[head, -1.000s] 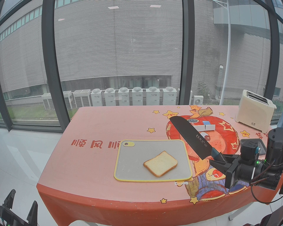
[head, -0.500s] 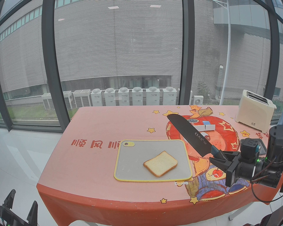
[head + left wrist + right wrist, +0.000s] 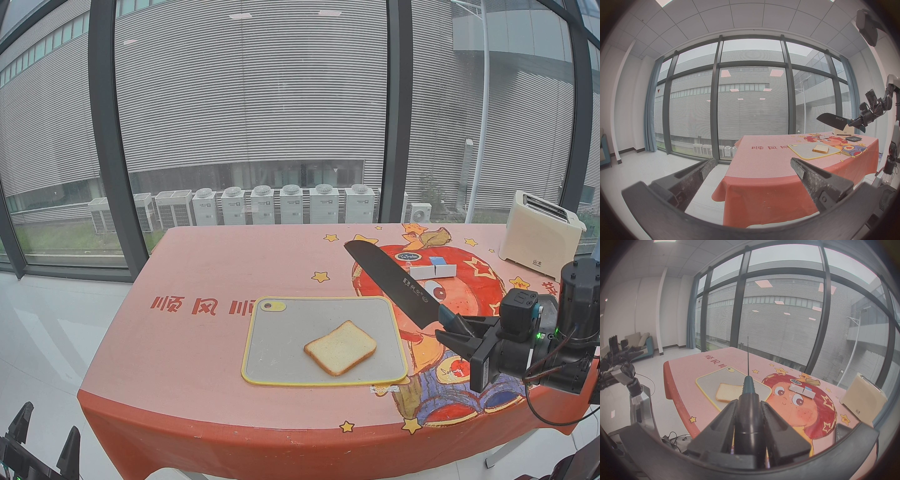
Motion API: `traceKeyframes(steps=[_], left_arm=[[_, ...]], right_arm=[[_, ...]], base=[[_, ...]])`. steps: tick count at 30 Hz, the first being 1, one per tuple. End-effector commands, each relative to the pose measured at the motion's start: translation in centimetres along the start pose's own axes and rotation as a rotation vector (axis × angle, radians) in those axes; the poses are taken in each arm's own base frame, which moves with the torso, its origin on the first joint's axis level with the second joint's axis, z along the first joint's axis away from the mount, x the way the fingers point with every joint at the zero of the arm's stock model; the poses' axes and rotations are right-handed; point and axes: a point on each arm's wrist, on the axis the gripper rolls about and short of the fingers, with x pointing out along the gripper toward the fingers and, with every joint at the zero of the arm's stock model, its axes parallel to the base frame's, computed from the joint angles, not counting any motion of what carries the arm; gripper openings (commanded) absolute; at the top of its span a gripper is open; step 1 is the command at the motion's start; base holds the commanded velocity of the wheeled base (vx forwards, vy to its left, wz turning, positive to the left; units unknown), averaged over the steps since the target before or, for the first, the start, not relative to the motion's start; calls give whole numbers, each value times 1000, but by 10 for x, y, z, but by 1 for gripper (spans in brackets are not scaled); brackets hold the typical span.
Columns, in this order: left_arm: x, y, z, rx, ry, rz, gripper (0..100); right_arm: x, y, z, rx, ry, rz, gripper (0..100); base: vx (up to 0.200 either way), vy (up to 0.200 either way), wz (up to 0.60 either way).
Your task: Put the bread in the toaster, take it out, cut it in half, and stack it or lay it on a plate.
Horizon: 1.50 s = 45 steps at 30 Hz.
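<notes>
A slice of bread (image 3: 340, 347) lies flat on the grey, yellow-rimmed cutting board (image 3: 281, 350) near the table's front. My right gripper (image 3: 460, 331) is shut on the teal handle of a black-bladed knife (image 3: 392, 282), held above the table to the right of the board, blade pointing up and back-left. In the right wrist view the knife (image 3: 748, 365) stands edge-on above the bread (image 3: 728, 392). The cream toaster (image 3: 540, 234) sits at the table's far right. My left gripper (image 3: 750, 178) hangs open off the table's left front; the bread (image 3: 820, 149) and knife (image 3: 834, 120) show far off.
A small white and blue block (image 3: 433, 269) rests on the cloth behind the knife. A dark flat object (image 3: 550, 307) lies near the right edge, partly behind my right arm. The orange tablecloth (image 3: 206, 269) has bare room left of the board.
My right arm has carried the knife left and slightly up, bringing the blade closer over the board's right edge. The bread and left gripper have not moved.
</notes>
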Motion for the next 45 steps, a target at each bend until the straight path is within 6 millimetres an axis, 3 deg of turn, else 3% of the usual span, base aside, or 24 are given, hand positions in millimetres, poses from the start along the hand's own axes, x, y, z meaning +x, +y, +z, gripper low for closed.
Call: traceKeyframes(steps=[1, 17, 32, 45], left_arm=[[1, 0, -5, 0, 18, 0, 100], [1, 0, -5, 0, 18, 2, 100], [1, 0, -5, 0, 18, 0, 100], [1, 0, -5, 0, 18, 0, 100]], right_arm=[[6, 1, 5, -34, 57, 14, 0], [-4, 3, -18, 82, 121, 113, 0], [-13, 5, -7, 82, 152, 109, 0], [-30, 0, 24, 94, 195, 114, 0]], base=[[0, 0, 0], [0, 0, 0], [0, 0, 0], [0, 0, 0]])
